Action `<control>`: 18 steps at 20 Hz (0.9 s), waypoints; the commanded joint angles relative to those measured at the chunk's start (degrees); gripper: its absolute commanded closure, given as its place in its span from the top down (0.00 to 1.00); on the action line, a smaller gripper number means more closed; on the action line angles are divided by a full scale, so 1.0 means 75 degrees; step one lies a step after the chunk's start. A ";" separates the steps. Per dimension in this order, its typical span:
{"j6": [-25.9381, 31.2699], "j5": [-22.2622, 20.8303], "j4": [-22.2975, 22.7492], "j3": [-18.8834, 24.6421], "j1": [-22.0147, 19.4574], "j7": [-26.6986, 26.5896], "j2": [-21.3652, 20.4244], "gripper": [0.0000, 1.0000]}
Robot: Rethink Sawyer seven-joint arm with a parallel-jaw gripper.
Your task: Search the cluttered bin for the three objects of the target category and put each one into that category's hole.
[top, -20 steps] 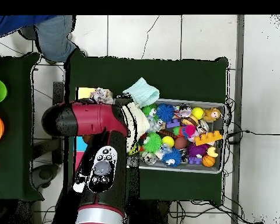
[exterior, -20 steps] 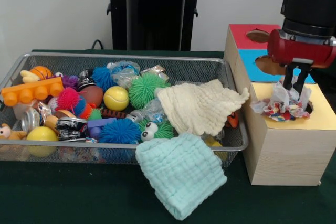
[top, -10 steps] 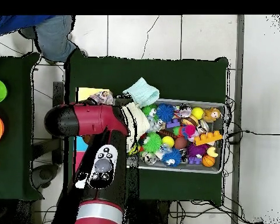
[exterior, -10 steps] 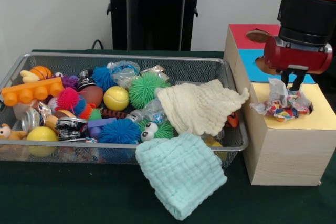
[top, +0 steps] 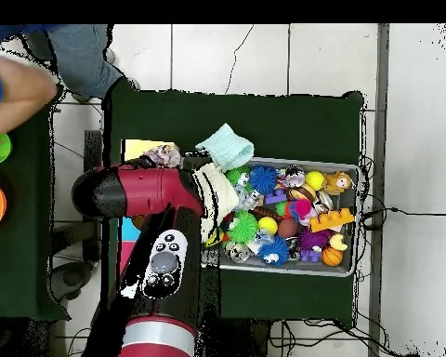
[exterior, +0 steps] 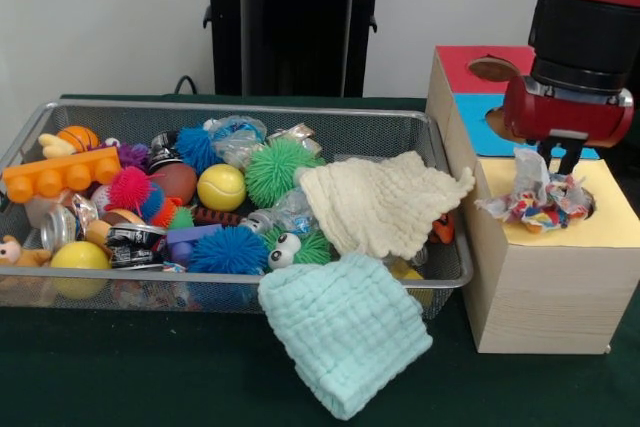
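Robot arm (exterior: pixel 585 42): has lowered slightly since a second ago, hovering above the sorting box | sorting box (exterior: pixel 540 282): at 3 o'clock of the wire bin (exterior: pixel 240 112) on the counter | crinkly wrapper bundle (exterior: pixel 540 199): released, resting over the yellow section's hole, not fully dropped in | gripper (exterior: pixel 559 157): jaws empty and barely showing, so I cannot tell their spacing.

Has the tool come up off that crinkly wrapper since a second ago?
No. The tool has not risen: a second ago its tips reached down into the crinkly wrapper on the box's yellow top; now they are still down in it.
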 commanded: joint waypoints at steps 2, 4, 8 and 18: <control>-0.0399 0.0262 0.0367 0.0236 -0.0069 0.1789 0.0743 0.00; -0.0341 0.0306 0.0293 0.0214 -0.0023 0.1816 0.0776 0.00; -0.0320 0.0356 0.0134 0.0138 0.0076 0.1879 0.0917 0.00; -0.0270 0.0583 -0.0008 0.0081 0.0184 0.1837 0.1047 0.00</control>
